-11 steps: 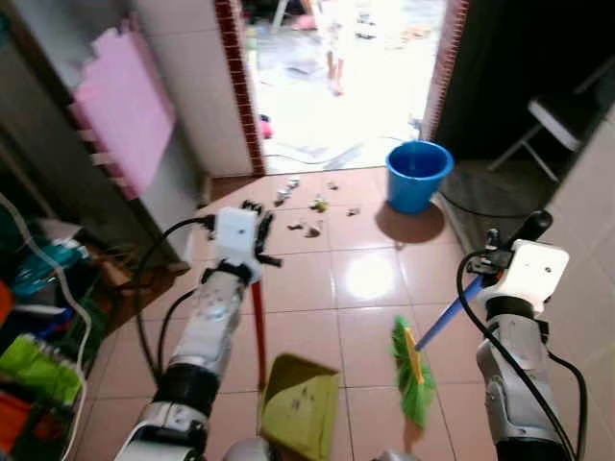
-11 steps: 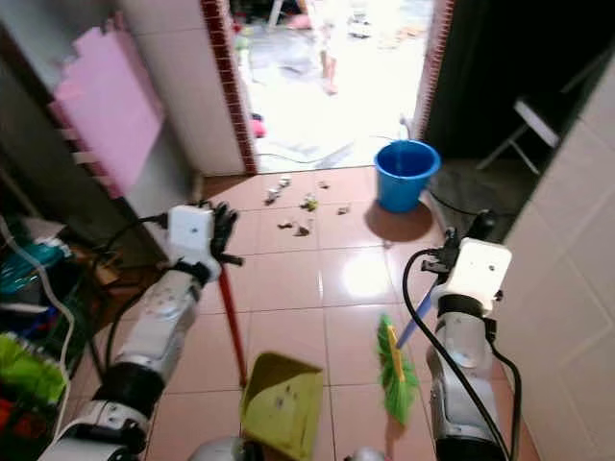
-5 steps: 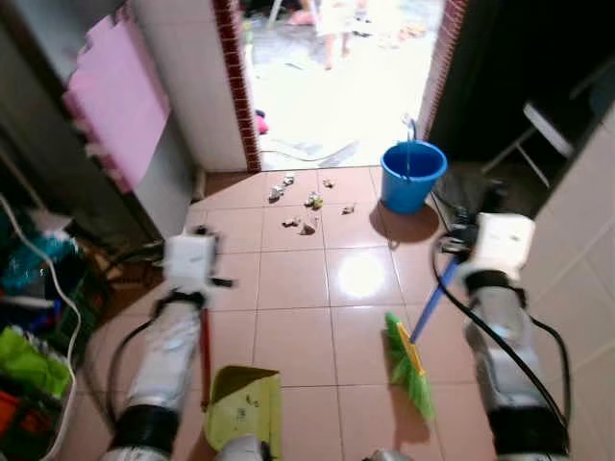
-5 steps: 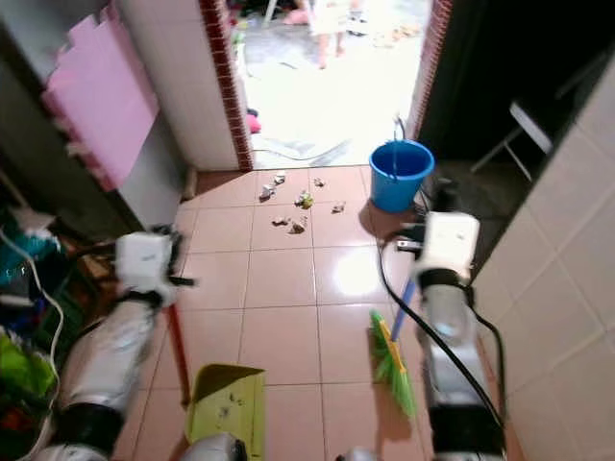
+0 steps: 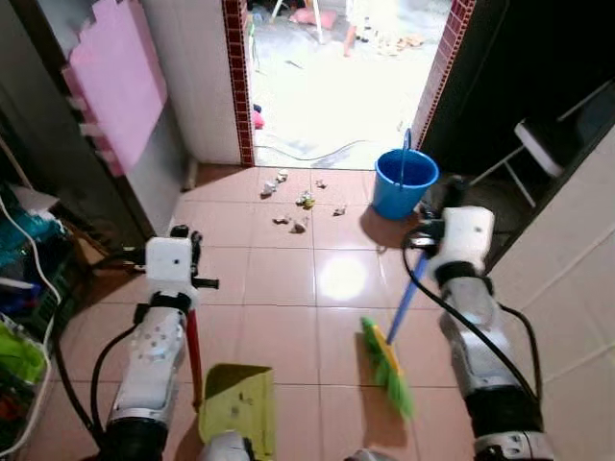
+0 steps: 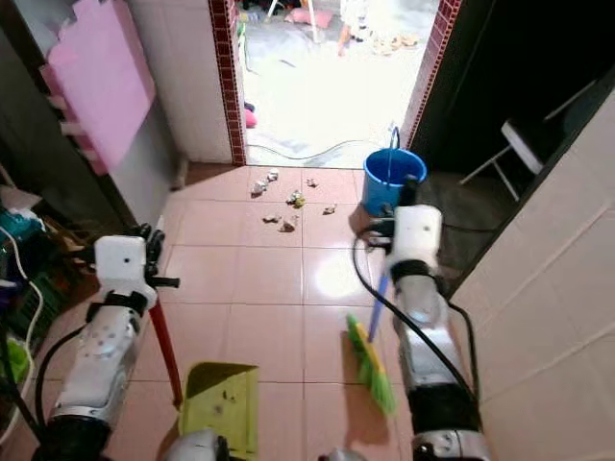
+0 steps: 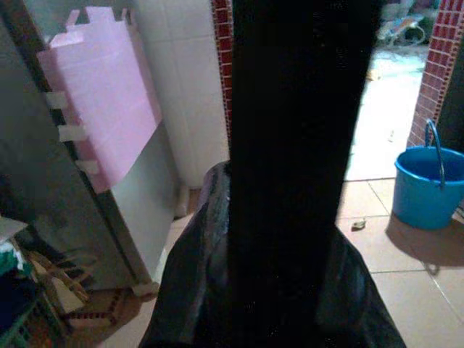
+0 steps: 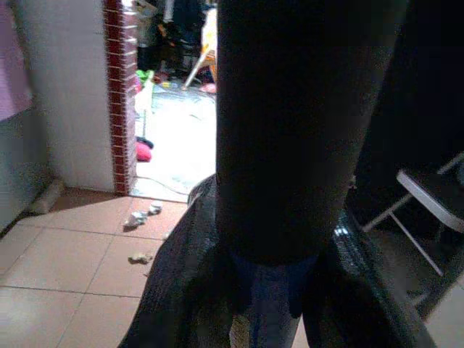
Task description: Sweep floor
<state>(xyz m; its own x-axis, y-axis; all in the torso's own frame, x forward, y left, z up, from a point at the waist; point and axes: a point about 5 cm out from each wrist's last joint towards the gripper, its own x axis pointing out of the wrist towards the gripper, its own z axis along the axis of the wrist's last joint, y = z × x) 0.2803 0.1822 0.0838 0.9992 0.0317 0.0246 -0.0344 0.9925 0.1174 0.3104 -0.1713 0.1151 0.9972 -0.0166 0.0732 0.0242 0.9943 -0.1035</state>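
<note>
Some crumbs in dustpan (image 5: 237, 411), left gripper (image 5: 183, 272) grasping its handle; right gripper (image 5: 430, 233) grasping broom (image 5: 386, 363); litter (image 5: 296, 202) by doorway unswept.

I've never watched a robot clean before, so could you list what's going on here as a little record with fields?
Left tool: shut on dustpan handle
Dustpan: green, on the floor, bits of debris in it
Right tool: shut on broom handle
Broom: green bristles resting on the tiles
Litter: scattered scraps ahead, near the doorway
Bucket: blue, right of the litter
Floor: tan tiles
</note>
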